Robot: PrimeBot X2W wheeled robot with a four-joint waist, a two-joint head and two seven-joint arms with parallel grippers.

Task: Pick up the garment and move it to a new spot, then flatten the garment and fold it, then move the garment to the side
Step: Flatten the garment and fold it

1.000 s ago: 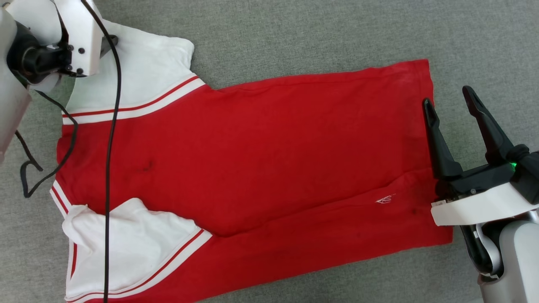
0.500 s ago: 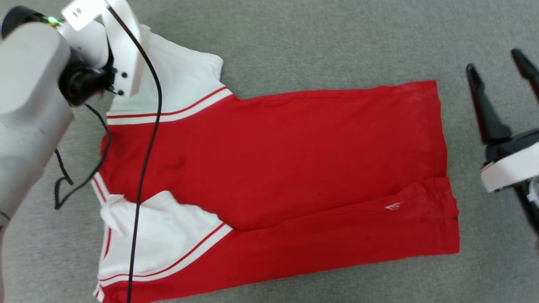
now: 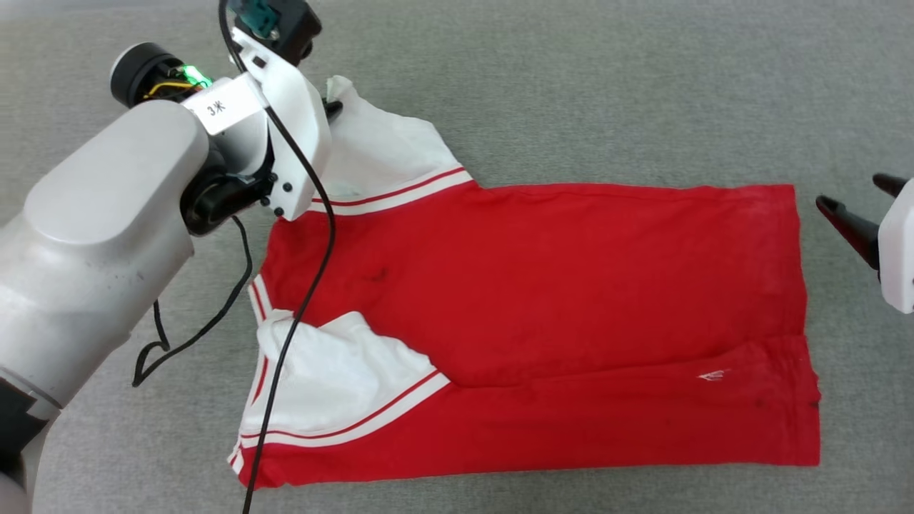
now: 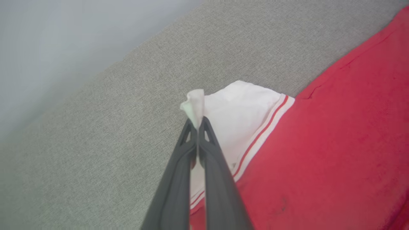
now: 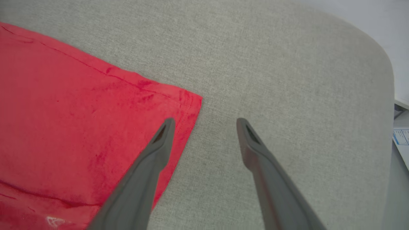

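Observation:
The garment [image 3: 571, 285] lies spread on a grey fabric surface, red with white sleeves and red-white striped trim, its plain side up. A far white sleeve [image 3: 385, 157] points up-left; a near one [image 3: 335, 378] is folded onto the body. My left gripper [image 3: 332, 107] is shut on the far sleeve's tip, and the left wrist view shows a white tuft of the sleeve [image 4: 243, 105] pinched at my left gripper [image 4: 198, 123]. My right gripper [image 3: 850, 191] is open just right of the hem. In the right wrist view my right gripper [image 5: 206, 121] hangs beside the garment [image 5: 80, 111], at its far hem corner, with nothing between the fingers.
A black cable [image 3: 300, 307] hangs from my left arm across the near sleeve. The grey surface [image 4: 96, 143] ends at an edge toward the left wrist view's upper left. In the right wrist view its rounded edge [image 5: 388, 80] runs down the right, with papers [image 5: 401, 137] beyond.
My left gripper has shut on the far sleeve's tip and raised it a little. The head camera has moved, so the whole picture has shifted; the right gripper stays open.

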